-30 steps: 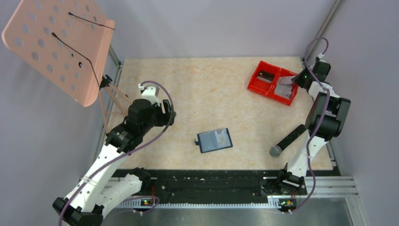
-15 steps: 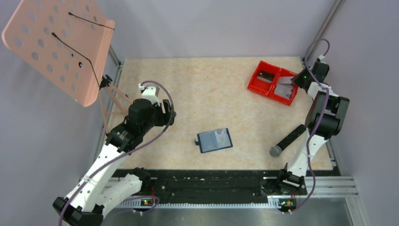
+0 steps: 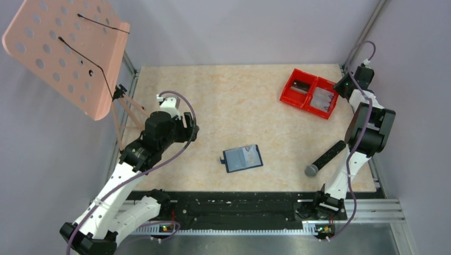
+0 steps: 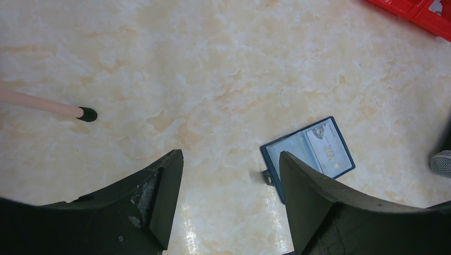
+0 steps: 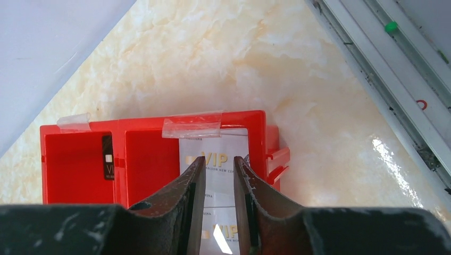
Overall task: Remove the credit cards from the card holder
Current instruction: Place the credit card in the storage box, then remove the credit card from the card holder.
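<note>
The holder, one card in its pocket, lies open on the table ahead-right of the left pincer, whose jaws are wide apart and empty. The holder's long axis slants away rightward. The right pincer, jaws narrowly apart, hangs over cards in the bin, so the left arm is nearer.

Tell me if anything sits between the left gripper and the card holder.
Nothing visible does. Only bare tabletop lies between the open left gripper and the card holder, which lies open with a pale card in its pocket.
</note>
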Tool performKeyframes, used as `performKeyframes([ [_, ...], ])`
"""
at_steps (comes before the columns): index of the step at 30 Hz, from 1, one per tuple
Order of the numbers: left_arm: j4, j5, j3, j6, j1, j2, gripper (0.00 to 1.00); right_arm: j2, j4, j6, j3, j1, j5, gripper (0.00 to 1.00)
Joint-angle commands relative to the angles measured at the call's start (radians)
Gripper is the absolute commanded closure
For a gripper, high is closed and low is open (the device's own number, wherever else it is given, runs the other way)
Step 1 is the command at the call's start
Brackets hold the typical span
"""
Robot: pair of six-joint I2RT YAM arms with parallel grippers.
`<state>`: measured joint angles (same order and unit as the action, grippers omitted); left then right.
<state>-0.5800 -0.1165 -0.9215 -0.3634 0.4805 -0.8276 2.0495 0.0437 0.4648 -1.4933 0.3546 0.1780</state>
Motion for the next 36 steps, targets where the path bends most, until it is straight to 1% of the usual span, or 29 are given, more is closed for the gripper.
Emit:
performKeyframes([
  [1, 0.046, 0.008, 0.008, 0.008, -0.004, 0.014, 0.28, 0.006, 0.032, 0.000, -0.066, 0.003, -0.022, 0.73],
  [5, 0.044, 0.007, 0.013, 0.002, -0.005, 0.018, 0.28, -0.008, 0.061, 0.000, -0.097, 0.003, -0.002, 0.73],
  [12, 0.036, 0.026, 0.007, -0.019, -0.004, -0.008, 0.28, -0.088, 0.146, 0.015, -0.126, -0.015, 0.015, 0.73],
  [14, 0.027, 0.032, 0.001, -0.026, -0.005, -0.010, 0.28, -0.116, 0.175, 0.015, -0.117, -0.025, 0.014, 0.73],
  [18, 0.027, 0.054, 0.004, -0.040, -0.004, 0.005, 0.28, -0.179, 0.214, 0.014, -0.043, -0.060, 0.011, 0.73],
  [22, 0.025, 0.110, 0.007, -0.050, -0.004, -0.006, 0.28, -0.250, 0.248, -0.009, 0.033, -0.159, 0.006, 0.73],
  [24, 0.020, 0.162, 0.014, -0.062, -0.005, -0.017, 0.29, -0.293, 0.255, -0.025, 0.082, -0.219, 0.001, 0.72],
  [29, 0.051, 0.274, 0.062, -0.118, -0.003, -0.052, 0.30, -0.413, 0.260, -0.038, 0.229, -0.393, 0.018, 0.65],
  [33, 0.095, 0.360, 0.114, -0.171, 0.000, -0.114, 0.31, -0.517, 0.225, -0.011, 0.360, -0.531, 0.038, 0.62],
  [36, 0.149, 0.419, 0.154, -0.219, 0.006, -0.180, 0.31, -0.562, 0.192, 0.022, 0.451, -0.666, 0.055, 0.61],
])
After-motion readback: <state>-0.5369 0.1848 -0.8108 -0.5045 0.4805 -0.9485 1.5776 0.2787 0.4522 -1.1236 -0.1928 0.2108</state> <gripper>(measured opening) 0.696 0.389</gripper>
